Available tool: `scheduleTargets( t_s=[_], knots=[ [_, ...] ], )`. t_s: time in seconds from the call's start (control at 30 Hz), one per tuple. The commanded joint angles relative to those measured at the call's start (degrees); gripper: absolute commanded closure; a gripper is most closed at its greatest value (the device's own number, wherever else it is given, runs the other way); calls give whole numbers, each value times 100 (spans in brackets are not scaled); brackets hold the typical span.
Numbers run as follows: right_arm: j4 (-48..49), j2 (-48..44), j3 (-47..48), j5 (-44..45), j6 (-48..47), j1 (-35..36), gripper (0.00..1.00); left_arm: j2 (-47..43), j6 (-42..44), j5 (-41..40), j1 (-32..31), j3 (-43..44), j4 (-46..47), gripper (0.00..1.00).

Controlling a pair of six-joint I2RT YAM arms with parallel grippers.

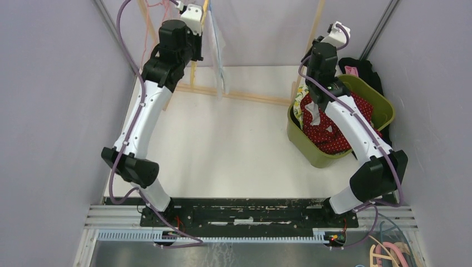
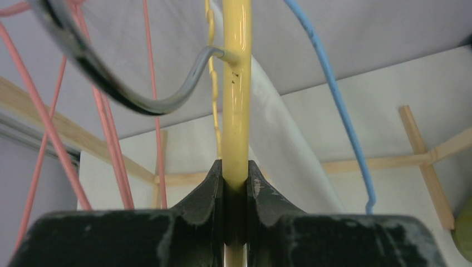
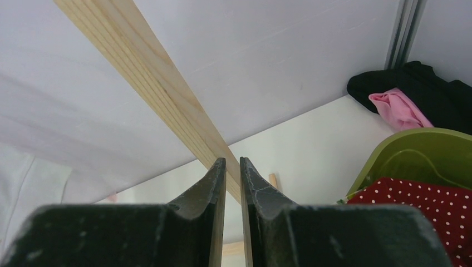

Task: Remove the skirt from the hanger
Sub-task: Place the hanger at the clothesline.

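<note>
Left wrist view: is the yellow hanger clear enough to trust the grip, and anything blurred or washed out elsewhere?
Left wrist: a glare streak runs down the yellow hanger, yet it is sharp where the left gripper is shut on it; the metal hook blurs near the lens. Right wrist: even light, wooden rail crisp. Top external: the white skirt washes out against the pale wall.

Rack [image 1: 250, 95] along far edge of table [image 1: 234, 144]. Hanger [image 2: 236, 100] with skirt [image 1: 218, 61] at rack's left end; left gripper [image 2: 236, 183] on hanger. Bin [image 1: 311, 150] at table's right, garments [image 1: 328, 136] inside; right gripper [image 3: 232, 183] just before rack's right post. Clothes pile [image 1: 362, 67] behind bin, far-right corner.
</note>
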Motion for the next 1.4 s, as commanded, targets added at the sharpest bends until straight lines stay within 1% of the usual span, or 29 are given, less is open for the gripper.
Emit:
scheduleTargets(
  t_s=[0.0, 0.13, 0.37, 0.47, 0.57, 0.73, 0.9, 1.03, 1.2, 1.37],
  knots=[
    [141, -393, -149, -70, 94, -22, 80, -1006, 92, 98, 5, -543, 187, 97],
    [45, -515, -224, -151, 165, -22, 81, -1541, 61, 50, 14, -1032, 83, 97],
    [-30, -656, -327, -239, 254, -5, 81, -2270, -1, 117, 0, -1567, -106, 97],
    [-54, -690, -359, -256, 290, -5, 81, -2314, -18, -31, -2, -1653, -113, 97],
    [-53, -700, -340, -271, 289, -5, 81, -2078, -69, -87, 1, -1360, -145, 97],
    [-27, -704, -327, -253, 231, 3, 81, -1565, -174, 241, -11, -891, -41, 97],
    [48, -715, -366, -123, 104, 2, 80, -1216, -280, 504, -32, -761, 312, 97],
    [103, -694, -407, -48, 54, -4, 80, -708, -326, 747, -50, -195, 245, 97],
    [143, -646, -406, -31, 21, 0, 80, -206, -502, 1233, -231, 427, 262, 97],
    [167, -596, -414, -2, 0, -3, 80, 17, -570, 1433, -476, 602, 354, 97]
  ],
)
